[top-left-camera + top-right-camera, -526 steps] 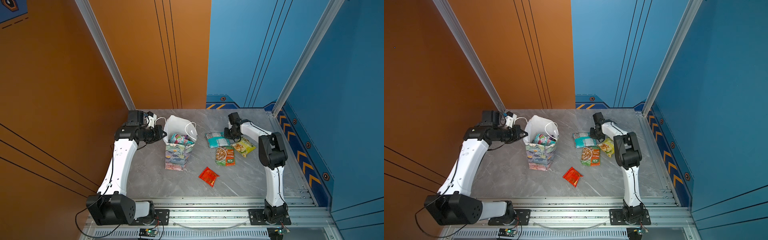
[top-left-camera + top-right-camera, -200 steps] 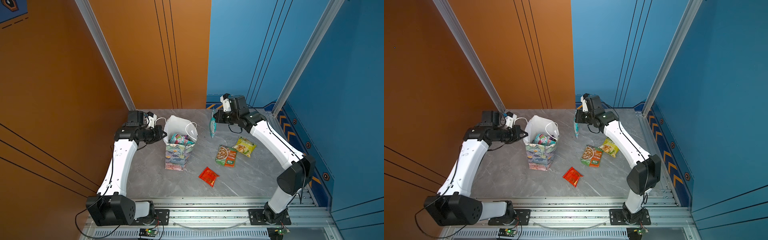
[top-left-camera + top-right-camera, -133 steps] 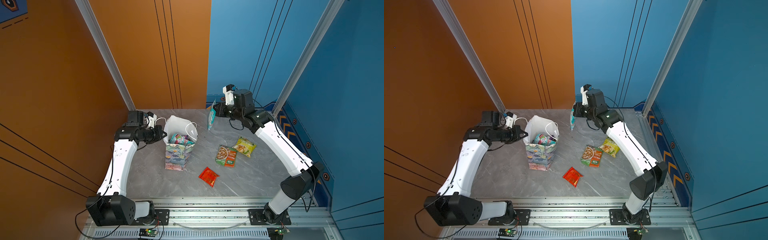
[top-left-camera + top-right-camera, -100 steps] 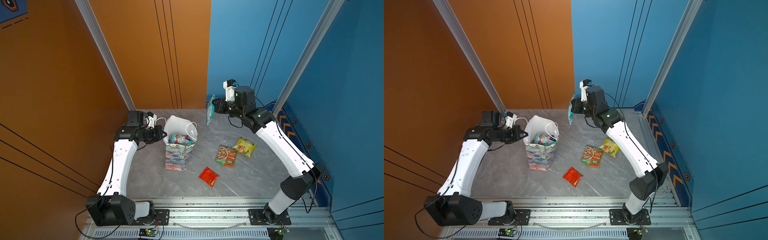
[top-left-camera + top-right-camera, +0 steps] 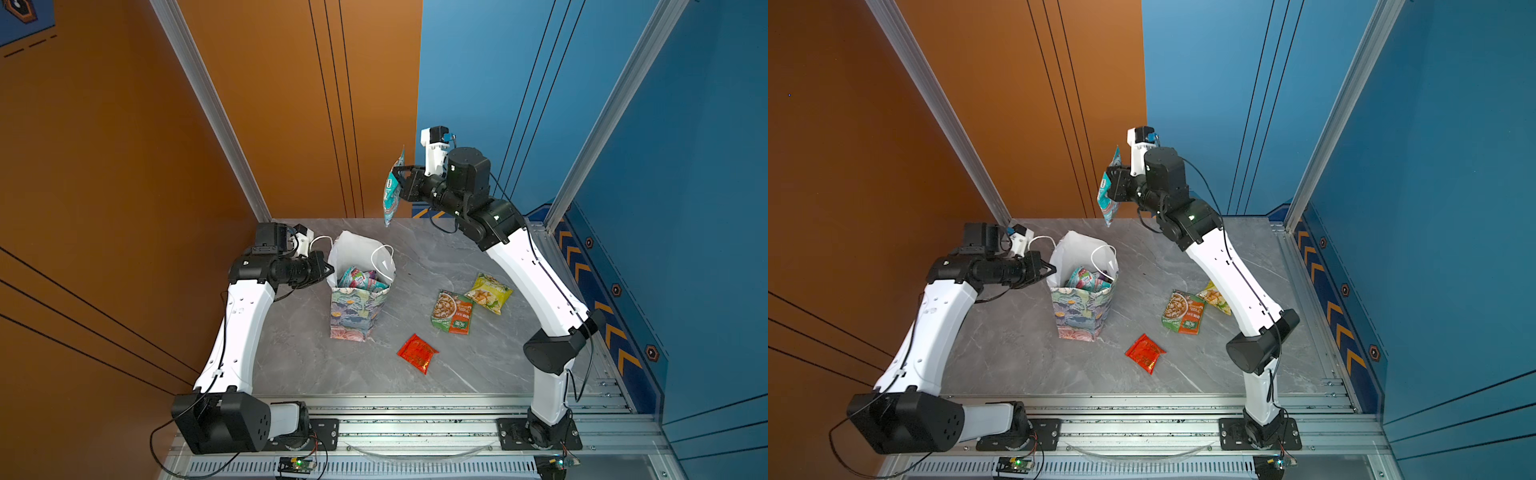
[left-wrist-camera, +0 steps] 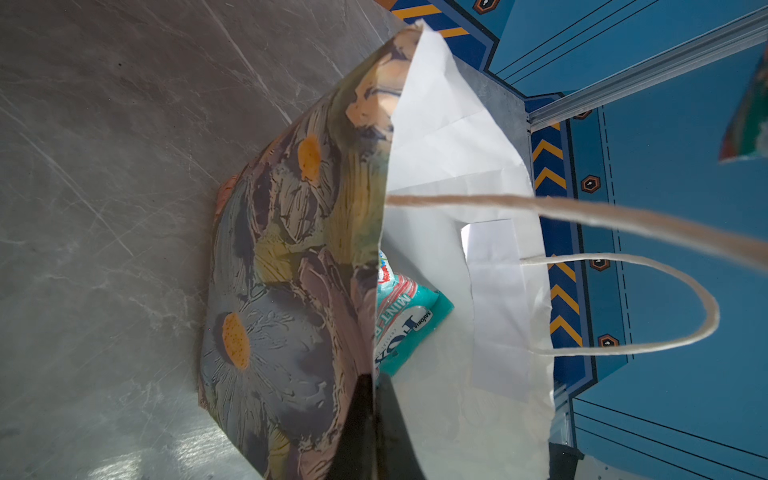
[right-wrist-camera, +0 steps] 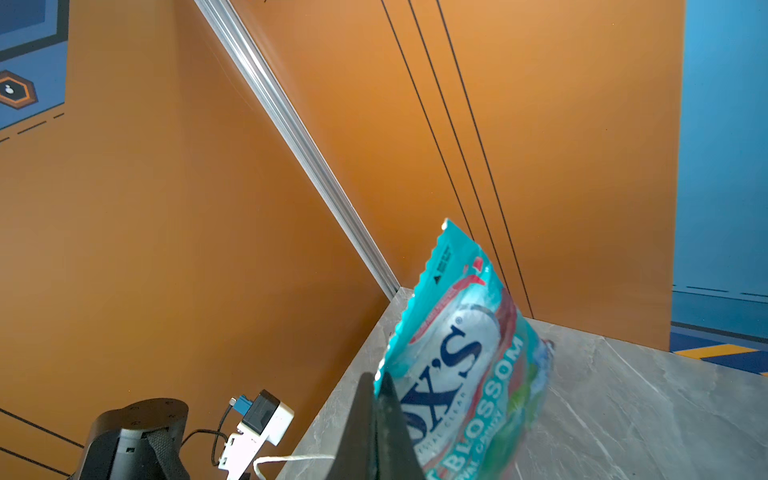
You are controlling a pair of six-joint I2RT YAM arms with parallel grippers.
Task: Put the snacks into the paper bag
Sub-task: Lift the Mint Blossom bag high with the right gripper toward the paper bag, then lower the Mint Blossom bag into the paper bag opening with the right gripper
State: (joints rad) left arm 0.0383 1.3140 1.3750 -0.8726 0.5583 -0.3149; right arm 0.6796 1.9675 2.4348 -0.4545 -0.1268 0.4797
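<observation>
Hanging at upper centre of a top view, the teal candy packet [image 5: 391, 195], lifted off the worktop [image 5: 291, 353] a second ago, is clamped in the right gripper [image 5: 399, 183] up-right of the paper bag [image 5: 357, 309], whose rim the left gripper [image 5: 329, 271] pinches, ready for dropping in.

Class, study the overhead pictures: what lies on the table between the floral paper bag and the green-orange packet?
Nothing: in both top views that stretch is bare grey tabletop between the paper bag and the green-orange packet.
</observation>
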